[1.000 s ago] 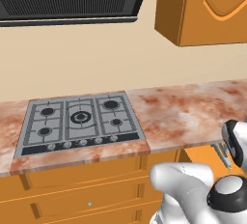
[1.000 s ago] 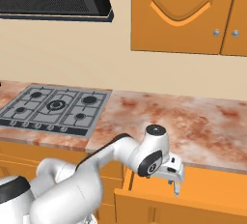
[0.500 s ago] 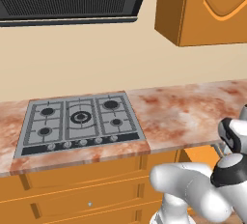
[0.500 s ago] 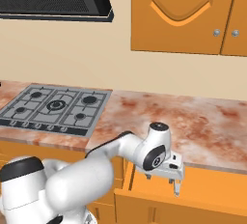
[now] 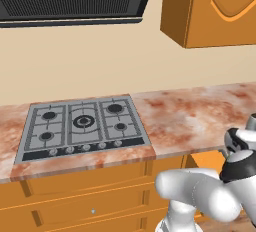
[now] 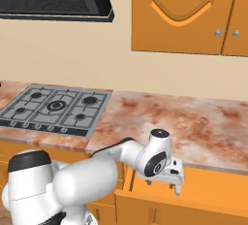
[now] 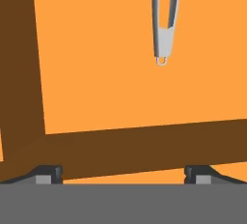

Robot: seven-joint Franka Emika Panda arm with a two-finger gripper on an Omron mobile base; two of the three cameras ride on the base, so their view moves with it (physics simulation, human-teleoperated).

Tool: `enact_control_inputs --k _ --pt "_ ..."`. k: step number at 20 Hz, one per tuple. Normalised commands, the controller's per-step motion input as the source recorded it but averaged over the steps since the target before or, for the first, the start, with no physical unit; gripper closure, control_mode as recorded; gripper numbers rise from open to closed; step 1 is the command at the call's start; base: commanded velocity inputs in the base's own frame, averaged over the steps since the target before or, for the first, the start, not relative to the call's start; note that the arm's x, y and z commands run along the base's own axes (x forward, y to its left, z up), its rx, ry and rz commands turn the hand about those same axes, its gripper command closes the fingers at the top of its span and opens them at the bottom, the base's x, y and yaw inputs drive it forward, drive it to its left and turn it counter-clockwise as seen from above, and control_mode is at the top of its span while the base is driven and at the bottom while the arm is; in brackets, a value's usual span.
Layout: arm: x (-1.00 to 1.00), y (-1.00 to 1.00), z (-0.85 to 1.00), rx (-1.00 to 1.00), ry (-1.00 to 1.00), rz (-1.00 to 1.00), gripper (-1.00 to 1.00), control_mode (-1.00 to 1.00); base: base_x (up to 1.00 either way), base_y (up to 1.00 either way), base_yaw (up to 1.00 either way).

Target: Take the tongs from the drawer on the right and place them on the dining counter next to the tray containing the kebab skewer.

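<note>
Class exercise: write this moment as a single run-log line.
stage: reaching into open drawer | pincer: open, empty, above drawer | tongs: lying on drawer floor, untouched | hob: idle

A rendered home kitchen is shown. A gas hob (image 5: 82,128) with several burners and a row of front knobs is set into a reddish-pink marbled counter (image 5: 200,113). Above the hob, a dark extractor hood (image 5: 70,1) is mounted on the beige wall. To the right of the hob, higher up, orange wooden wall cabinets (image 6: 186,13) with arched panels and small round knobs are hung. Below the hob, matching orange drawer fronts (image 5: 85,196) are fitted. To the right of the hob, below the counter edge, an open drawer (image 6: 193,185) is seen, in which grey metal tongs (image 7: 165,20) are kept.
</note>
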Motion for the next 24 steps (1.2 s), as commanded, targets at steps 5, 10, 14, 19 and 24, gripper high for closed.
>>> enact_control_inputs --k 5,10,14,19,24 --pt "0.00 0.01 -0.18 0.00 0.00 0.05 -1.00 -1.00 0.00 0.00 0.00" --pt "0.00 0.06 -0.19 0.00 0.00 0.04 -1.00 -1.00 0.00 0.00 0.00" --pt "-0.21 0.06 -0.14 0.00 0.00 0.01 -1.00 -1.00 0.00 0.00 0.00" --pt "-0.35 0.05 -0.17 0.00 0.00 0.00 -1.00 -1.00 0.00 0.00 0.00" --pt "-0.43 0.03 -0.14 0.00 0.00 0.00 -1.00 -1.00 0.00 0.00 0.00"
